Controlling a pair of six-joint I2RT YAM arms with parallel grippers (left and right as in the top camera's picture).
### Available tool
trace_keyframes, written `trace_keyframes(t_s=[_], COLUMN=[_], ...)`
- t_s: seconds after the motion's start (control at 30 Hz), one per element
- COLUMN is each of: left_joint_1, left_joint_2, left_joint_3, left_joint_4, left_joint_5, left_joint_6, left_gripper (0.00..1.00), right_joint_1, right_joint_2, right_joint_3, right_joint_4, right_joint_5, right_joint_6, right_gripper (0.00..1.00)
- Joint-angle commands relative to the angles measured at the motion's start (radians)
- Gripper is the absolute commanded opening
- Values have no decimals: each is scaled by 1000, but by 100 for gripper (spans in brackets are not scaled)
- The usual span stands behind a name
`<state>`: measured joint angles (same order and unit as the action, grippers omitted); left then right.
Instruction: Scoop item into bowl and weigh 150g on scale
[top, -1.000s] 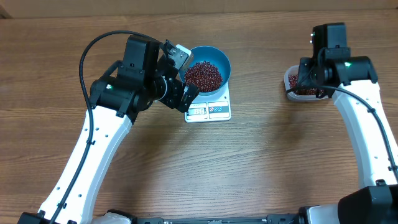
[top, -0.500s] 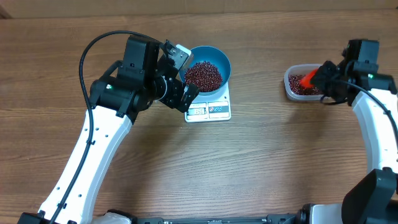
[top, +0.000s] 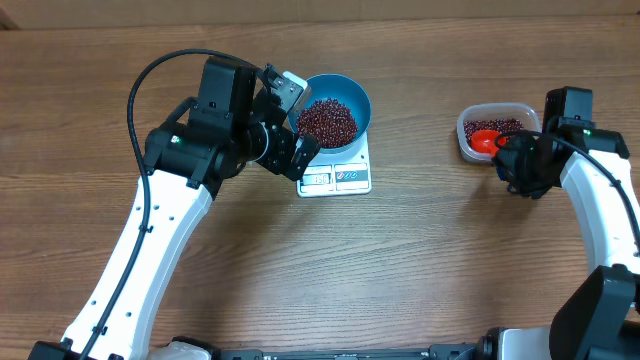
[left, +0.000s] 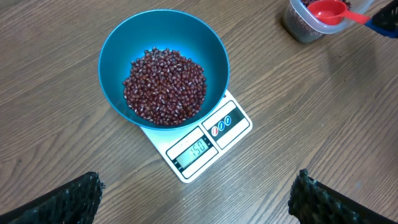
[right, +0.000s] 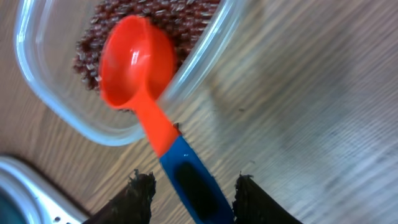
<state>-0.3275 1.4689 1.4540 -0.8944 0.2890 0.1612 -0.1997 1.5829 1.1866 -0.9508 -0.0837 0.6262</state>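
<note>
Starting from the near edge of the desk (top: 400, 280), we see both arms reach away from us over the wood. First comes the right gripper (right: 194, 193), toward the right edge of the desk. Its jaws stand partly apart on either side of the blue handle of the red scoop (right: 134, 56), with a sliver of gap on each side, so we read them as loose around the handle and not pinching it. The handle leans on the rim of the clear tub (right: 43, 99), and the scoop's cup lies inside, hollow side up and empty, on the bean stock (right: 180, 15) that fills the tub. At much the same depth, near the desk's middle, lies the white scale (left: 233, 121), its display edge turned toward the near edge; the digits look to us like 150. On the scale's farther part sits the blue bowl (left: 124, 37), upright and overhanging the platform. The beans (left: 165, 87) are heaped in its bottom, well below the rim. The left gripper (left: 196, 198) hangs just left of bowl and scale, spread wide and holding nothing. Its fingertips (left: 74, 199) touch neither, as far as we can tell.
</note>
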Motion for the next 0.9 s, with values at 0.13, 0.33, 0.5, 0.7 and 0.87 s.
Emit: trace_keyframes(t_s=[0.13, 0.33, 0.5, 0.7, 0.87], left_joint_1=[-2, -2, -2, -2, -2], left_joint_2=[-23, -23, -23, -23, -23], left_joint_3=[15, 15, 15, 15, 15], left_joint_4=[2, 2, 2, 2, 2], left_joint_5=[15, 15, 15, 15, 15], left_joint_6=[19, 19, 19, 19, 19], left_gripper=[100, 100, 100, 100, 100], right_joint_1=[-9, -5, 45, 199, 332], right_joint_2=[-10, -50, -146, -309, -378], right_joint_3=[5, 85, 156, 156, 156], right_joint_4=[-33, -101, -156, -160, -175], right_joint_5=[76, 75, 15, -327, -357], right_joint_6=[-8, -102, -258, -625, -762], right_gripper=[68, 87, 87, 87, 100])
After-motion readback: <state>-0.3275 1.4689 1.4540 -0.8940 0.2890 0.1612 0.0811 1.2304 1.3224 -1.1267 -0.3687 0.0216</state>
